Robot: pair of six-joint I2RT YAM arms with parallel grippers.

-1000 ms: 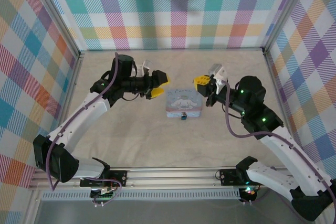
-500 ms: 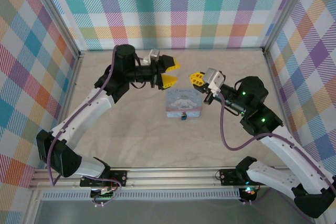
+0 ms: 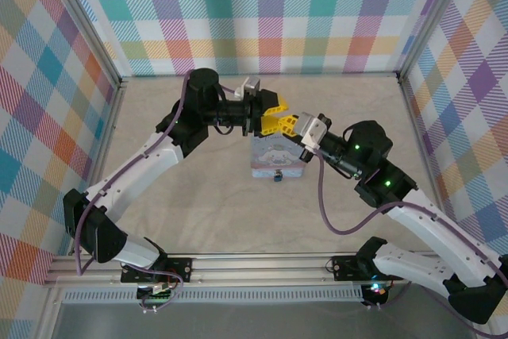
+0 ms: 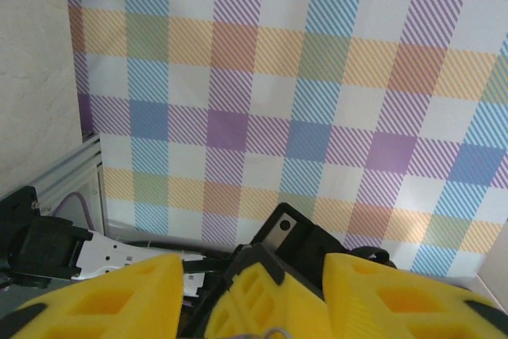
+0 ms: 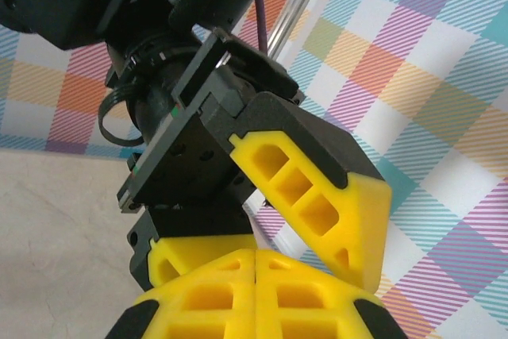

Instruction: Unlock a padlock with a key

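Both arms swung inward over the last second. The left gripper [image 3: 278,115] was left of the tin [image 3: 278,156] and the right gripper [image 3: 292,125] was off its right side. Now their yellow tips meet over the tin's far edge, upper centre of the top view.

Left jaws have narrowed but aren't closed. In the left wrist view its two fingers [image 4: 111,303] sit lower left and lower right, with the right gripper's yellow tips in the gap between them. Can't tell whether the two grippers touch.

Right jaws are closed, pads [image 5: 214,295] pressed together along a centre seam at the bottom of the right wrist view.

A thin metal loop [image 4: 274,332] shows at the bottom edge of the left wrist view, by the right gripper's tips. Possibly a key ring, but too little is in frame to be sure.

Padlock [image 3: 278,177]: tiny dark bluish piece, far smaller than the tin, on the table [image 3: 198,196]. It is touching or just beside the middle of the tin's near edge, centre of the top view. Neither gripper is on it.

The tin is pale blue and rectangular, lying flat, with a white cartoon figure on the lid.
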